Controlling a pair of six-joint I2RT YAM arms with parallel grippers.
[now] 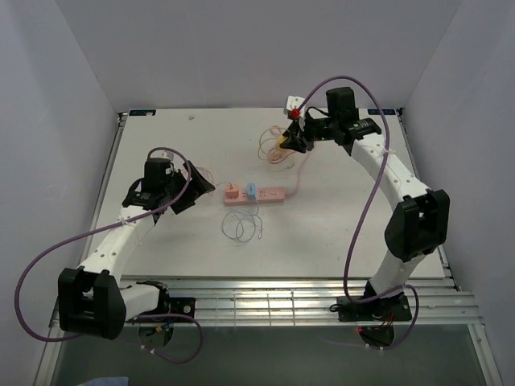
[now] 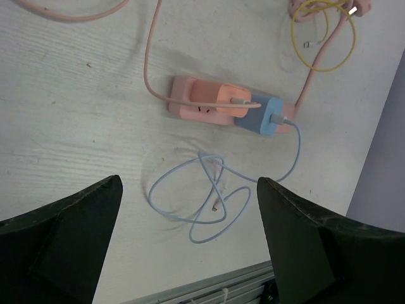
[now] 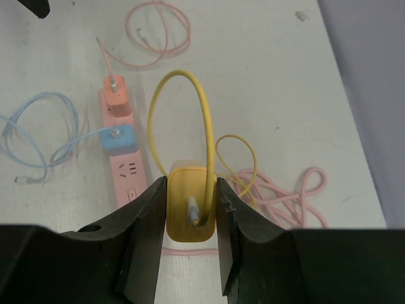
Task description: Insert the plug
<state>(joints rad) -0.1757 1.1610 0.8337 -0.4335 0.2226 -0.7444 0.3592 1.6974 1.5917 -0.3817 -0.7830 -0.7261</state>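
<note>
Yellow plug (image 3: 188, 218) is sitting clamped between the fingers of the right gripper (image 3: 190, 190), one finger pressing on each flat side. It's looking lifted off the table (image 1: 161, 241), at about 1 o'clock from the power strip (image 1: 256, 195) in the top view and well apart from it.

We're reading the side pinch as deliberate: it's leaving the cable face and the opposite face clear for pushing in. The yellow cable (image 3: 205, 120) is leaving the face turned to the wrist camera and looping toward 12 o'clock. So we're judging the prongs are pointing away from the camera, down at the table; they're hidden, so we can't confirm. The plug's long axis is running roughly along the fingers.

In the right wrist view the strip is running 12 to 6 o'clock, at 10 o'clock from the plug. An orange adapter (image 3: 114, 95) and a blue adapter (image 3: 118, 138) are filling the far slots, leaving a free socket (image 3: 128, 170) at the near end, the likely target.

Left gripper (image 2: 190, 183) is hovering with jaws wide apart, holding nothing, at 9 o'clock of the strip in the top view. We're guessing it's waiting to brace the strip.
</note>
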